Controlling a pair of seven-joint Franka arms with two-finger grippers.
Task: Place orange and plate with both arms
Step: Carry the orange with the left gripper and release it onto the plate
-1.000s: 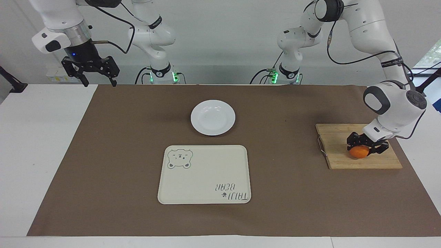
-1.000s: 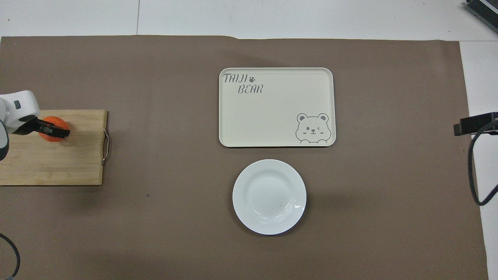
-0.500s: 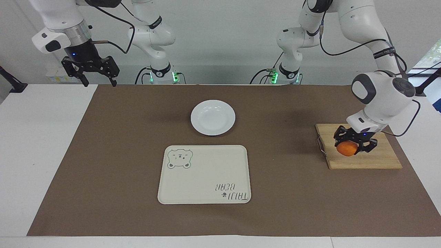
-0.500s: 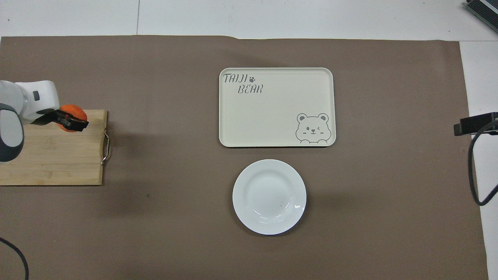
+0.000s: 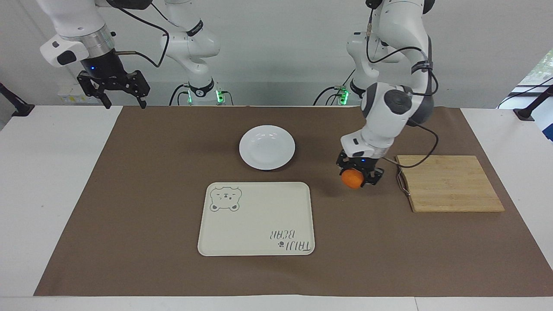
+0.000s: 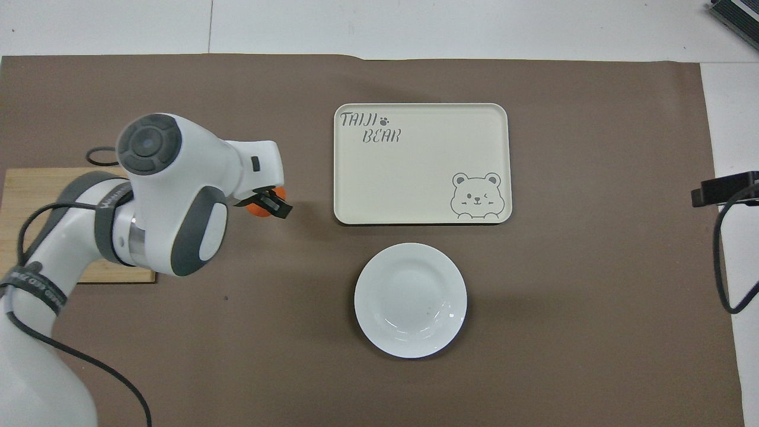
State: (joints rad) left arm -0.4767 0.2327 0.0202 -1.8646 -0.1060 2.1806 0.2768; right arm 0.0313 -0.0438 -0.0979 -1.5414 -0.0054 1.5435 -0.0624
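Observation:
My left gripper (image 5: 357, 176) is shut on the orange (image 5: 352, 179) and holds it up over the brown mat, between the wooden board and the cream tray. In the overhead view the left gripper (image 6: 265, 205) mostly hides the orange (image 6: 257, 209). The white plate (image 5: 267, 147) lies on the mat near the robots, beside the tray's near edge; it also shows in the overhead view (image 6: 410, 299). My right gripper (image 5: 116, 88) waits open and empty, high over the mat's corner at the right arm's end.
A cream tray with a bear drawing (image 5: 256, 218) lies mid-table, farther from the robots than the plate. A bare wooden board with a metal handle (image 5: 449, 183) lies toward the left arm's end. The brown mat (image 5: 151, 194) covers the white table.
My left gripper has lifted the orange off the wooden board and carried it toward the tray. The board is now bare. The right arm has not moved.

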